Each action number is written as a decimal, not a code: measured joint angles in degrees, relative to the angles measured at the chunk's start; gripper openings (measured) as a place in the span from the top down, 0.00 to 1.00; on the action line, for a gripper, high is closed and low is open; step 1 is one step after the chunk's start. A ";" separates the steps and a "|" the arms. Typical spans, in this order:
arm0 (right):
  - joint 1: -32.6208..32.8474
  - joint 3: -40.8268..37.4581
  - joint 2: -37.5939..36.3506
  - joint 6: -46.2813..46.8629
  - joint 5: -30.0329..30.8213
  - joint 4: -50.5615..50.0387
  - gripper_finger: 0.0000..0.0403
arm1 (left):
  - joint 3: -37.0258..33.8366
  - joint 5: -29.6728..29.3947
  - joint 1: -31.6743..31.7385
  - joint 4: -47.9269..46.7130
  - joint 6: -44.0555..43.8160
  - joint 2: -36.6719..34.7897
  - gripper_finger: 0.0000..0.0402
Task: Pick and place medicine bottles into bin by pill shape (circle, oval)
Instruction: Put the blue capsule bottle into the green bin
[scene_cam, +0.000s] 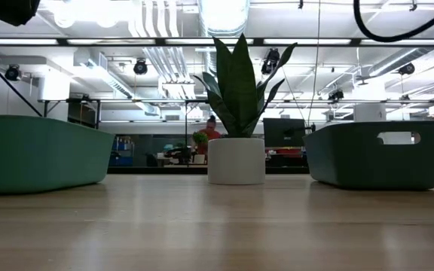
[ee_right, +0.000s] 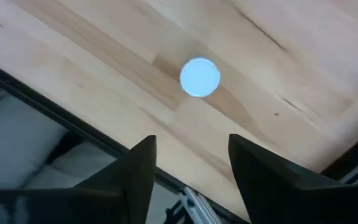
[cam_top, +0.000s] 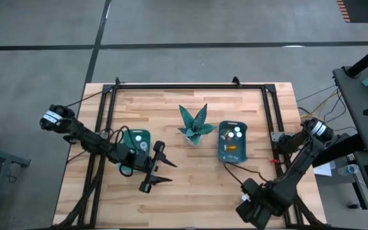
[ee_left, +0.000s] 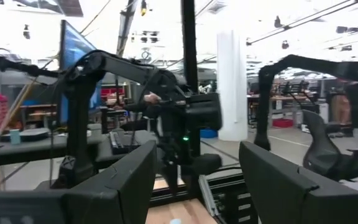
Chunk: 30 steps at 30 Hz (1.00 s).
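Looking down from the high view, both teal bins already hold bottles: the left bin shows a white cap or two, the right bin several white caps plus an amber body. Between them stands the plant ornament in its white pot. The left tool hovers just in front of the left bin, fingers spread wide and empty; its wrist view looks level across the room at the other arm. The right tool sits at the near right corner of the surface, fingers apart, nothing between them. Directly ahead of it lies a round white disc, probably the cap of a lone medicine bottle seen end-on, though its body is hidden. Judgement: such a bottle is light, rigid, smooth plastic, prone to rolling or squirting out; grip across the body just under the cap, squarely.
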 joint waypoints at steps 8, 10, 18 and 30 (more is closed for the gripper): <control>-0.60 -0.20 2.09 1.95 0.59 -0.04 0.38 | 0.00 -4.00 0.07 -0.02 3.62 0.00 0.47; -1.15 -0.35 2.60 2.10 0.63 -0.04 0.35 | 0.01 -4.09 0.12 -0.01 4.36 0.00 0.47; -3.23 -1.82 4.20 0.59 1.99 -0.18 0.34 | 0.01 -4.25 0.31 -0.01 4.69 0.00 0.47; -3.30 -4.31 6.43 -0.09 1.98 2.96 0.38 | 0.00 -5.38 0.33 0.01 7.45 0.00 0.47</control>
